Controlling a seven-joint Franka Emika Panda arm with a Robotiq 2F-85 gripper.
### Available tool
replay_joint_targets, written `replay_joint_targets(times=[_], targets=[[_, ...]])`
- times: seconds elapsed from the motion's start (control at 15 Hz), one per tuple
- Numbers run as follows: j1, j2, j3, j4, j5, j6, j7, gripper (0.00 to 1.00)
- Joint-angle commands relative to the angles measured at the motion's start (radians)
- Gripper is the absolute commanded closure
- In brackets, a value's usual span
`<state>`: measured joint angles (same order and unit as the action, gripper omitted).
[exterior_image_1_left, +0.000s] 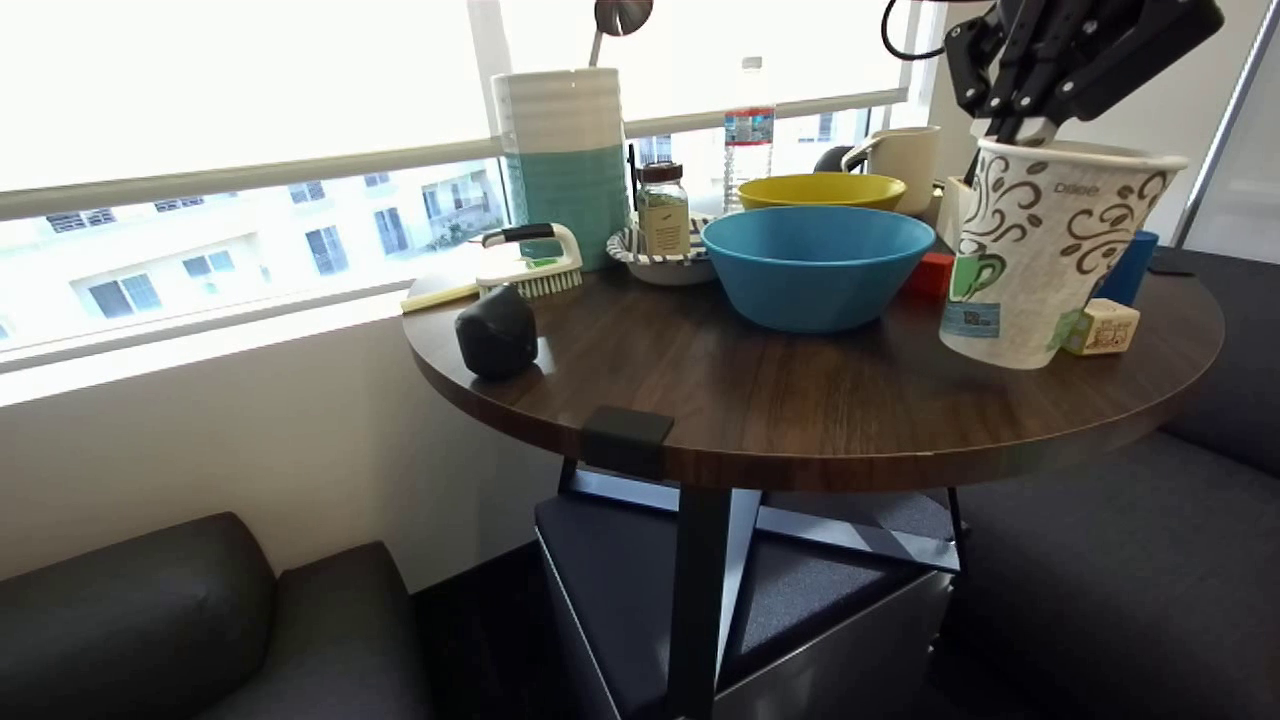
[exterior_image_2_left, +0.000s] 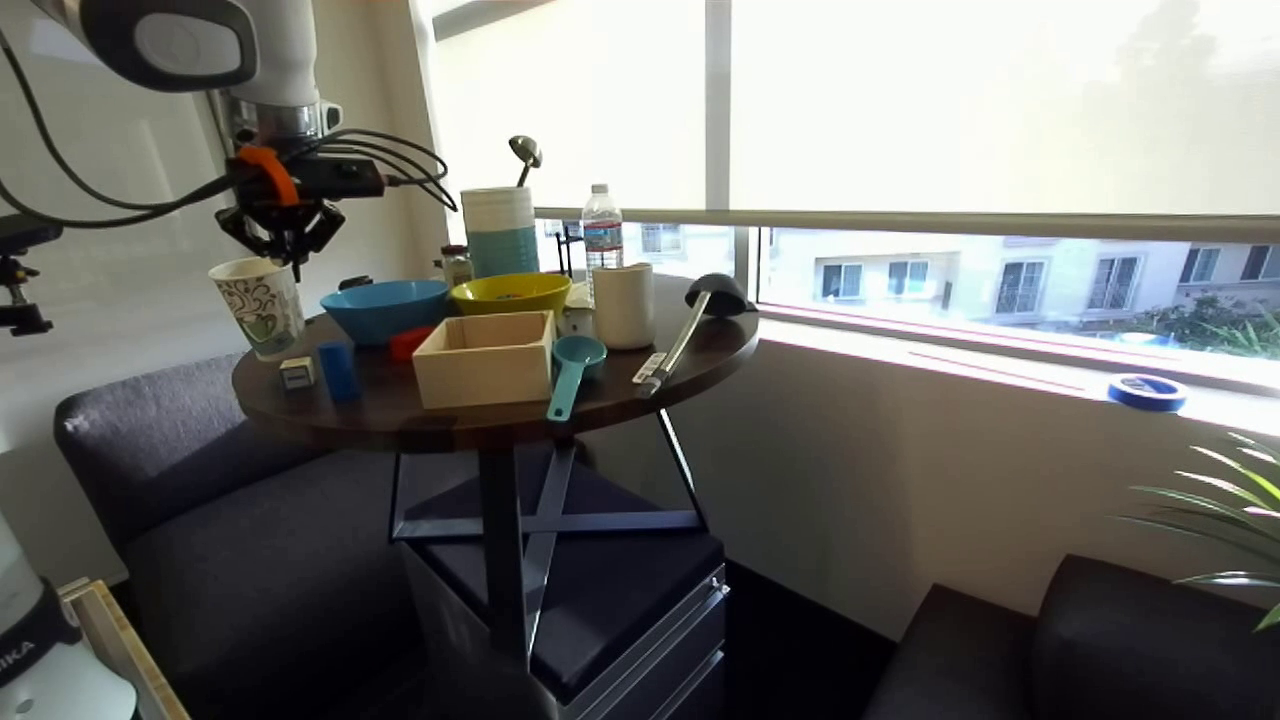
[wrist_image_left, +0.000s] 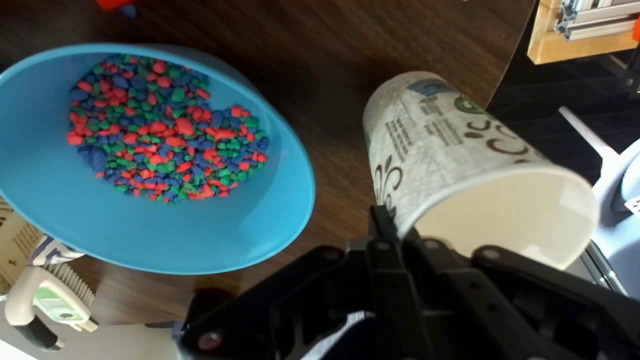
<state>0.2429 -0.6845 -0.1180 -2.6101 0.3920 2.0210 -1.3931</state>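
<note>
Pinching a tapered paper cup (wrist_image_left: 450, 132), tool (wrist_image_left: 397, 231) closed on its rim, smooth blue bowl (exterior_image_1_left: 820, 288) nearby

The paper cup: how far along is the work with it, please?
Done: the pincer grips the paper cup by its rim. In hand: the cup is held tilted beside the blue bowl. Left, probably: releasing the cup, as the pincer is closed on it.

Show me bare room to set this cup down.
For the paper cup, the broadest bare tabletop in an exterior view lies on the near side of the blue bowl, bordered by the black object and the edge clip. Around the yellow bowl, jar and water bottle it's crowded, as around the wooden box, teal scoop and cream mug.
</note>
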Motion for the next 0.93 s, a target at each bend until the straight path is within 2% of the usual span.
replay_joint_targets(times=[0.0, 0.07, 0.13, 0.2, 0.33, 0.73, 0.87], targets=[[-0.017, -0.002, 0.003, -0.026, 0.006, 0.005, 0.018, 0.99], [-0.017, -0.001, 0.001, -0.028, 0.006, 0.005, 0.015, 0.99], [-0.012, -0.001, -0.004, -0.030, 0.012, 0.014, -0.001, 0.72], [-0.004, -0.003, -0.016, -0.032, 0.026, 0.012, -0.019, 0.70], [-0.009, -0.016, -0.009, -0.019, 0.012, 0.003, -0.010, 0.58], [-0.031, -0.112, 0.049, 0.065, -0.076, -0.068, 0.082, 0.16], [-0.045, -0.146, 0.067, 0.099, -0.096, -0.122, 0.176, 0.02]])
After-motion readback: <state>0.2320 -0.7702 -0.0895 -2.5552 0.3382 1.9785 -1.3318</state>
